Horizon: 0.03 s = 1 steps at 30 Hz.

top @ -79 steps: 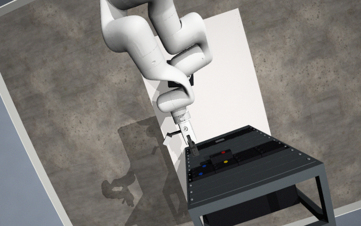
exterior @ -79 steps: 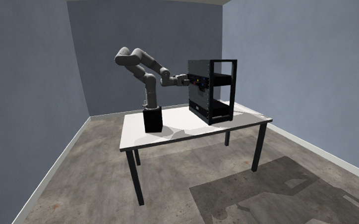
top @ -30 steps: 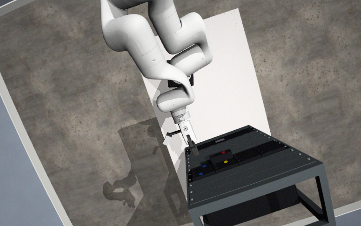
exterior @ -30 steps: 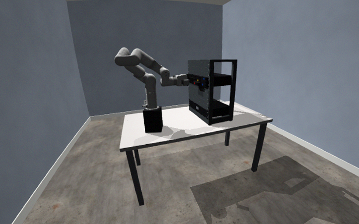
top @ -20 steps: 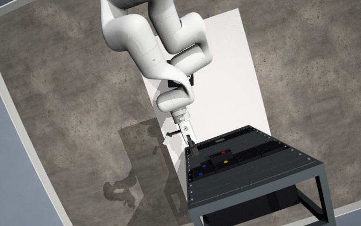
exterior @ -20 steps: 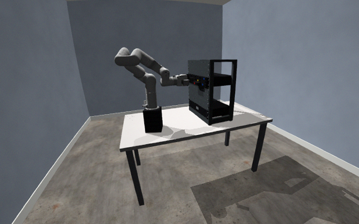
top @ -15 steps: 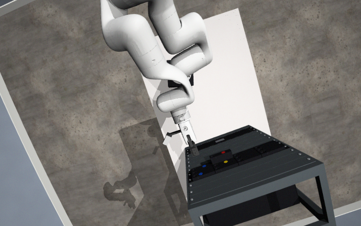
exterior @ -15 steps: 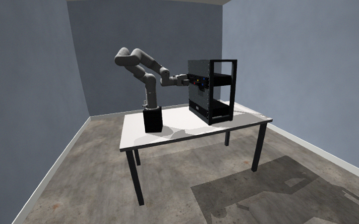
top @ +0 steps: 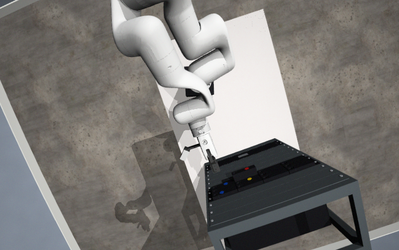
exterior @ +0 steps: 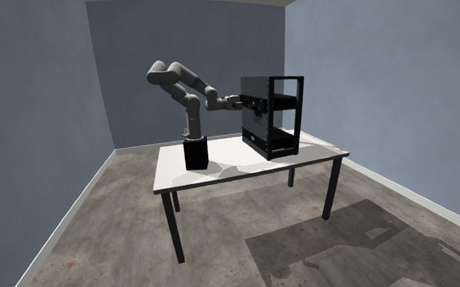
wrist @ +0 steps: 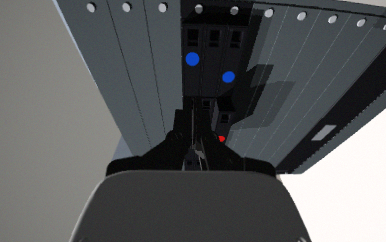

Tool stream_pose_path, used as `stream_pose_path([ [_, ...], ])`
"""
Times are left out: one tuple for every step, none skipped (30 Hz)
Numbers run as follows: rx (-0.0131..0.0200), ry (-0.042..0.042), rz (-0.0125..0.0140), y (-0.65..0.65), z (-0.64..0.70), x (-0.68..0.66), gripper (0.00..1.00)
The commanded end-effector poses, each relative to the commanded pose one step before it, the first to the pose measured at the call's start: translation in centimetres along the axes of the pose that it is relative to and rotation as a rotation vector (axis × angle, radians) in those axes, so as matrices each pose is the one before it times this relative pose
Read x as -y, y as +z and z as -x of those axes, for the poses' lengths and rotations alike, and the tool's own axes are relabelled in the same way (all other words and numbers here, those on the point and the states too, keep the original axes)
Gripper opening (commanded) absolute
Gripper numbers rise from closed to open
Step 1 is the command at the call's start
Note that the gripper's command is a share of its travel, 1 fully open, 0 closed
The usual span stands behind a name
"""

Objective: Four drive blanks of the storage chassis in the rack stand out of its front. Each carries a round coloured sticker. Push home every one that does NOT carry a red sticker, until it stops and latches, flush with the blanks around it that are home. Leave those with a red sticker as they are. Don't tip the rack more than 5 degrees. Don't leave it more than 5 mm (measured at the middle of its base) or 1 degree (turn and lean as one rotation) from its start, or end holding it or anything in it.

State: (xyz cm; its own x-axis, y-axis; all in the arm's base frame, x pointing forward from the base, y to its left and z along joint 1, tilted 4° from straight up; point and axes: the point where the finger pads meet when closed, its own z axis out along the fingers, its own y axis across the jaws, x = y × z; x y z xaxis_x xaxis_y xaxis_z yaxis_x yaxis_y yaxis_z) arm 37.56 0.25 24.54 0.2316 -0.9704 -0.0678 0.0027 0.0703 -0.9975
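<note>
Closed fingers (top: 214, 167) beside red-stickered blank (top: 244, 171)
</note>
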Motion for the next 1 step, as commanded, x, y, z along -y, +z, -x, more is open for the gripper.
stream_pose_path([
  [-0.00053,-0.00144,-0.00229,0.047,-0.057,0.119,0.0],
])
